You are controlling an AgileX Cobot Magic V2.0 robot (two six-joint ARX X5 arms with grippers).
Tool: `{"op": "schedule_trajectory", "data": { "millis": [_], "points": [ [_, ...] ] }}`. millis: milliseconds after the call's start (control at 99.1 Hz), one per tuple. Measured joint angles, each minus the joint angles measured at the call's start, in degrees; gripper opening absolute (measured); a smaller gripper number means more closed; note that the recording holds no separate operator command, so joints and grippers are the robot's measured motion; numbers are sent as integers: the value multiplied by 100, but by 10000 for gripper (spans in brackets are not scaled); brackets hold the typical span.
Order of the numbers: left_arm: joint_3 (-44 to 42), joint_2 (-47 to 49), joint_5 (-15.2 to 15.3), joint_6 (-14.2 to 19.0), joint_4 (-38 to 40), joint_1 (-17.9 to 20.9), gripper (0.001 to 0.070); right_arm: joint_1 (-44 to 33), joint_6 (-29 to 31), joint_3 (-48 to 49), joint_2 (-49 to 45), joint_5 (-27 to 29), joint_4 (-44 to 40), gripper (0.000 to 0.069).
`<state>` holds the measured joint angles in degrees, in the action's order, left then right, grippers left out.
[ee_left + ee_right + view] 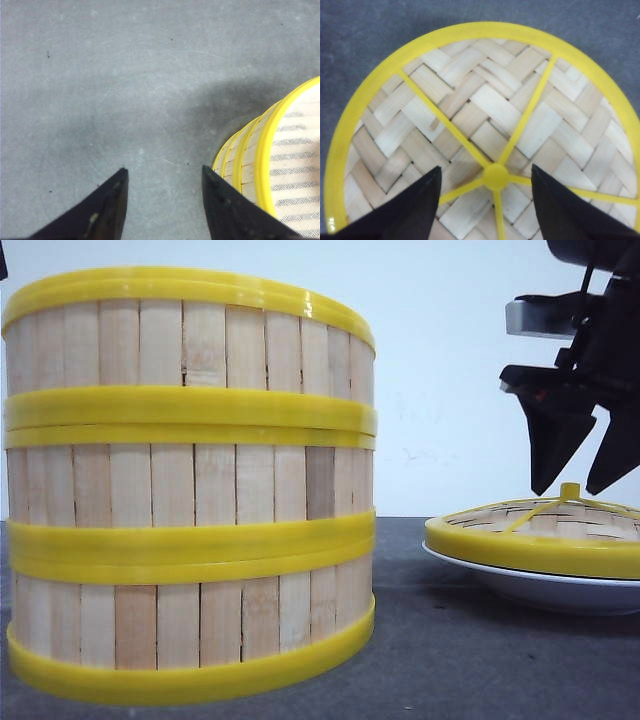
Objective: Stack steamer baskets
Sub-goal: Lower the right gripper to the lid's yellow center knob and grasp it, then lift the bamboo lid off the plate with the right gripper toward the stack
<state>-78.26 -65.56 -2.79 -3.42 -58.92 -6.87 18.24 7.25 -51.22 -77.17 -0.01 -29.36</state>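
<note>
A: So where are the steamer baskets (190, 490) sitting rn?

B: All three are standing in one stack on the grey table (440, 660), left side from the front cam, close to the lens. Yellow rims are lining up pretty evenly, pale slats upright, stack looking level.

A: And the left gripper (162, 200)?

B: It's not showing in the front view. Wrist cam is showing it w/ its two dark fingers (107, 210) spread apart, nothing between them, just bare table under the gap. The stack's rim (265, 160) is sitting just beside one finger (can't tell if it's touching, prob not).

A: Right side?

B: Right gripper (580, 485) is hanging over the woven bamboo lid (540, 530), fingers pointing down, tips just above the lid's top. Its jaws are standing open too, holding nothing. In the wrist cam the yellow knob (496, 176) is lying right in the gap between the fingers (410, 210), w/ yellow spokes running out to the rim.

A: Lid resting on what?

B: On a shallow white plate (540, 590), right side of the table, well apart from the stack. Plain white wall (450, 370) is filling the bkgd.
</note>
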Motion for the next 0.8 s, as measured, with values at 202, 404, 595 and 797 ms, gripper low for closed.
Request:
{"op": "schedule_trajectory", "data": {
  "millis": [202,404,595,797],
  "points": [
    [0,0,0,0,26,0,273,-26,-28,0,-131,0,96,345],
    [0,0,0,0,39,0,273,-24,-39,0,-153,-28,142,244],
    [0,0,0,0,39,0,273,-39,-39,-2,-153,-2,153,87],
    [0,0,0,0,42,0,273,-35,-35,-101,-149,-144,24,60]
  ]
}}
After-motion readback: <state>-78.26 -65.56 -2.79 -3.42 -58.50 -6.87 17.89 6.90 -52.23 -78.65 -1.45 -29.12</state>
